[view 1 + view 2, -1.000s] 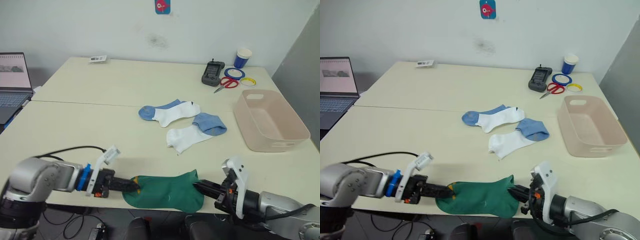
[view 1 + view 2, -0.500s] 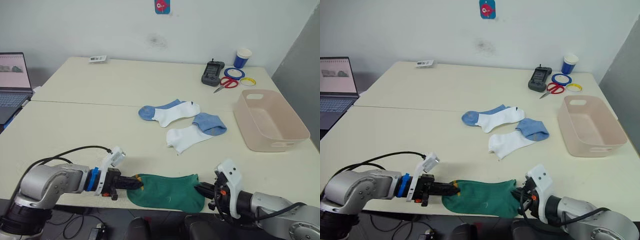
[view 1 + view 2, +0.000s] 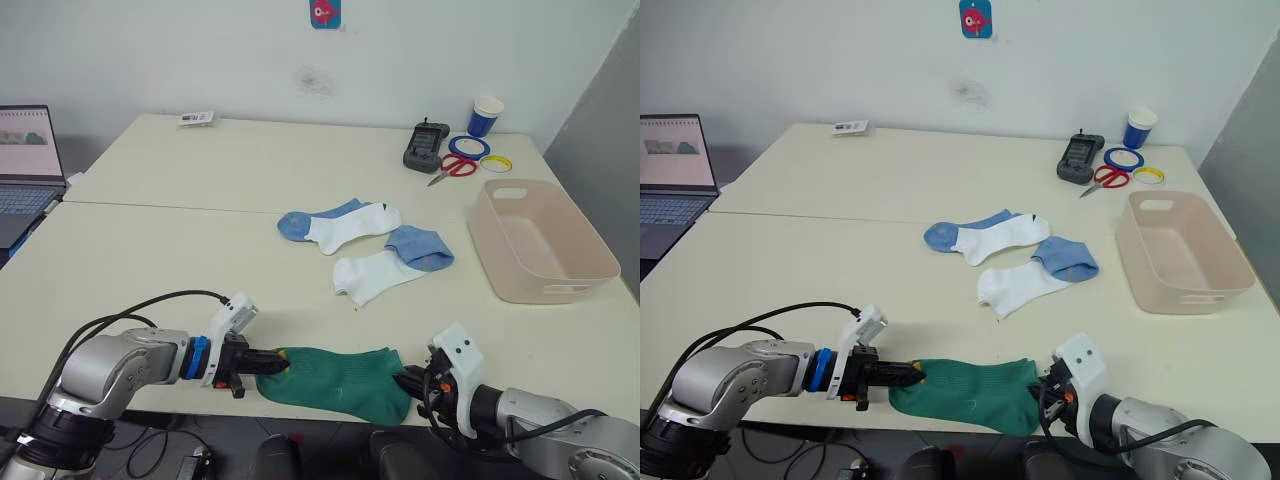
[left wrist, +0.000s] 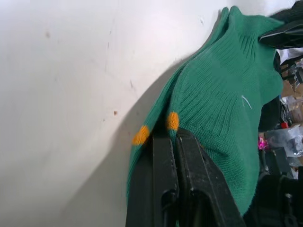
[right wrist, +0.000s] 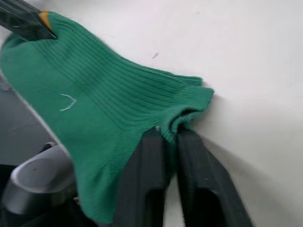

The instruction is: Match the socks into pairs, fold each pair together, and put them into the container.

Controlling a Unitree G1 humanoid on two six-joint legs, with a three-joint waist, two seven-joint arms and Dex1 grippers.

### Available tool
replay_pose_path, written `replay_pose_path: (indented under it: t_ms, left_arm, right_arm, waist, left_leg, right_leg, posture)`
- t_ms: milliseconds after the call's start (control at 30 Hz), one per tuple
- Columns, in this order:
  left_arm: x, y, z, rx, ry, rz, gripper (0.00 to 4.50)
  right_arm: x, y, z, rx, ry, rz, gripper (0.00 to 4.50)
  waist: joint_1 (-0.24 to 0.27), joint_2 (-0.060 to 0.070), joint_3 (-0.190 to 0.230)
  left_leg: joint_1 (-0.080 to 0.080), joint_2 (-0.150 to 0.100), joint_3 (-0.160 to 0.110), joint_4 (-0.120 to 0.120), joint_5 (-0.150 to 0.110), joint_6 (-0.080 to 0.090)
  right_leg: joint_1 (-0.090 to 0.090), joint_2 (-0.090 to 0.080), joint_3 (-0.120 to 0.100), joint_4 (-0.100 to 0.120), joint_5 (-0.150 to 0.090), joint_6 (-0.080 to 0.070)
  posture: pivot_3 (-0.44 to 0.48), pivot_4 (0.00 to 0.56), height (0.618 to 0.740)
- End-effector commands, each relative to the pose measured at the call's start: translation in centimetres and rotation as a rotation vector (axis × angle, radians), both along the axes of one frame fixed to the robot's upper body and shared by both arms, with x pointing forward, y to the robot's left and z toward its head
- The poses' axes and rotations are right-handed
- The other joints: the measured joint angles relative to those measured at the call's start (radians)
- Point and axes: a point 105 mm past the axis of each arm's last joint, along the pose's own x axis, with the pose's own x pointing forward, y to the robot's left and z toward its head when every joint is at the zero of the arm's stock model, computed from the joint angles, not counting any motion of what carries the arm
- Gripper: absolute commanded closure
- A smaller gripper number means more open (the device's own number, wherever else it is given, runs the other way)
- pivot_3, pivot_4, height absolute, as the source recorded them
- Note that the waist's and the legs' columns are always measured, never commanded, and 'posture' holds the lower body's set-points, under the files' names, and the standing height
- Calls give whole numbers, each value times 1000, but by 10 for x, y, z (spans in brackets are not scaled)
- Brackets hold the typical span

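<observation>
Green socks [image 3: 335, 373]: stacked at table's near edge, now about as long as a second ago.
Left gripper [image 3: 272, 362]: clamped on toe end.
Right gripper [image 3: 406, 383]: clamped on cuff.
White socks [image 3: 365, 250]: untouched, mid-table.
Tub [image 3: 538, 242]: far right.
Meaning: pair aligned, fold next.

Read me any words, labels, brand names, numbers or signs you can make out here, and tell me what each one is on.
No text is legible.
Wall sticker: red figure on blue, no readable words.
Card at the table's far edge: print too small.
Laptop screen: content too small.
Green sock: small white mark, not lettering.
</observation>
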Motion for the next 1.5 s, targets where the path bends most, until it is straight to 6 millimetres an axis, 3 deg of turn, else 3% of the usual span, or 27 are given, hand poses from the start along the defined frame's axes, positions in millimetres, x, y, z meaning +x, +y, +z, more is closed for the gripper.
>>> replay_pose_path:
  t_ms: [33,233,300,400,733,800,900,1100,1200,1367,1500]
  left_arm:
    - [-6,1,8,-12,-52,-37,3889]
    - [-9,16,42,-60,-139,-45,2182]
    - [-3,24,41,-11,-172,-30,2177]
    - [4,25,30,40,-214,-25,2177]
    - [-13,8,-3,97,-170,-119,2177]
    - [-14,9,-7,105,-159,-117,2177]
    - [-16,6,-10,87,-129,-115,2767]
    - [-21,-4,2,7,-133,-136,4499]
    - [-11,-14,13,-44,-170,-106,4500]
    - [9,-35,29,-94,-215,-105,4500]
    - [29,-45,26,-64,-249,-91,4500]
  right_arm:
    - [-1,2,9,4,-62,1,2412]
    - [-2,-6,25,49,-137,-41,458]
    - [-1,-10,23,55,-137,-65,37]
    - [3,-11,15,58,-125,-104,37]
    - [-2,2,-8,45,-74,-100,37]
    - [-2,5,-11,46,-68,-98,414]
    - [-3,9,-12,50,-64,-91,1225]
    - [-5,10,-4,49,-83,-68,3324]
    - [2,5,4,40,-123,-77,4410]
    - [21,-11,17,28,-167,-128,4466]
    - [36,-23,21,1,-173,-150,4466]
  waist:
    - [0,0,0]
    - [-1,0,0]
    - [0,0,0]
    - [1,0,0]
    - [0,0,-1]
    - [0,0,-1]
    - [0,0,-1]
    - [0,0,-1]
    - [1,0,-1]
    - [4,0,-1]
    - [2,0,-1]
  left_leg:
    - [0,0,0,0,0,0]
    - [0,0,0,-1,0,0]
    - [0,0,0,-1,0,0]
    - [0,0,1,-1,0,0]
    - [0,0,1,-2,0,0]
    - [1,0,1,-2,0,0]
    - [1,0,1,-2,0,0]
    - [1,0,2,-2,0,0]
    - [1,0,1,-2,0,0]
    - [0,0,1,-1,0,0]
    - [0,0,1,-1,0,0]
  right_leg:
    - [0,0,0,0,0,0]
    - [0,0,0,0,0,0]
    - [0,0,-1,-1,0,0]
    - [0,0,0,-2,0,0]
    - [0,0,1,-2,0,0]
    - [0,0,1,-2,0,0]
    - [0,0,1,-2,0,0]
    - [0,0,1,-2,0,0]
    - [0,0,1,-2,0,0]
    - [0,0,1,-2,0,0]
    - [0,1,1,-2,0,0]
  posture:
    - [0,150,725]
    - [0,150,725]
    - [0,150,725]
    - [0,150,725]
    - [0,150,725]
    - [0,150,725]
    - [0,150,725]
    - [0,150,725]
    - [0,150,725]
    - [0,150,725]
    - [0,150,725]
